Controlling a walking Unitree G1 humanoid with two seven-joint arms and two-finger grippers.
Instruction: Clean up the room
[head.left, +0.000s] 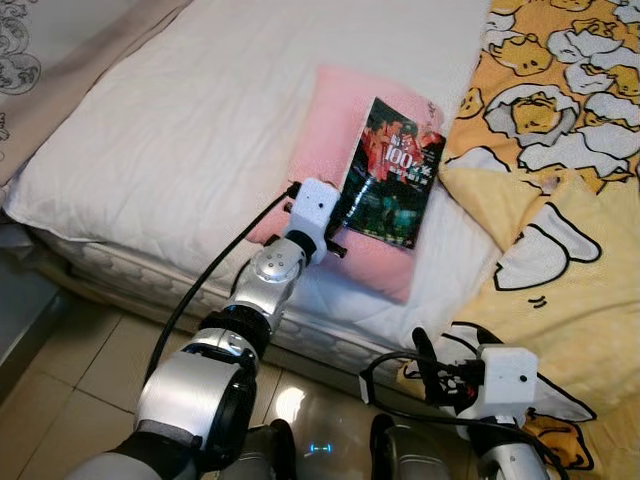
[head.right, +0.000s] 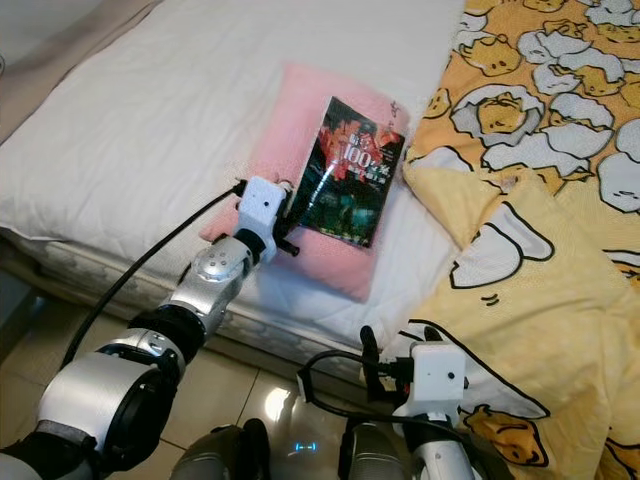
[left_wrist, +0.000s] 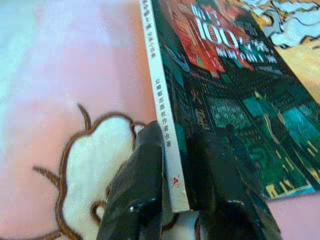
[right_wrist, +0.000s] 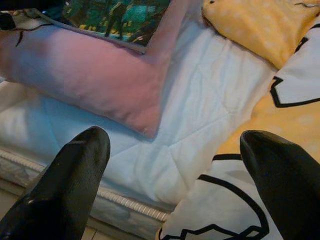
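One book (head.left: 392, 175) is lying flat on a pink pillow (head.left: 322, 140), which is resting on the white mattress (head.left: 190, 110) of the bed. Taking the pillow as the landmark: the book is sitting on the pillow's right half, its lower edge close to the pillow's near edge. The cover is glossy and dark, showing red at the top and green-teal imagery below, with a large white "100" printed among Chinese characters in the upper part. The white spine is carrying a column of small Chinese print and a small red mark near the foot; the characters are appearing too blurred to read with confidence.

The left gripper (left_wrist: 182, 165) is reaching over the pillow's near edge and is clamping the book at the foot of its spine, one black finger (left_wrist: 137, 190) lying on the pillow side of the spine and the other pressing on the cover. A brown-outlined white flower shape is showing on the pillow beneath that finger.

The right gripper (right_wrist: 170, 165) is hanging low, to the right of the pillow and above the mattress edge, with its two fingers spread wide and gripping nothing. A yellow blanket (head.left: 560, 120) printed with white cartoon figures is lying to the right of the pillow and draping down toward the tiled floor (head.left: 70, 390). A black cable (head.left: 215, 270) is trailing from the left wrist.
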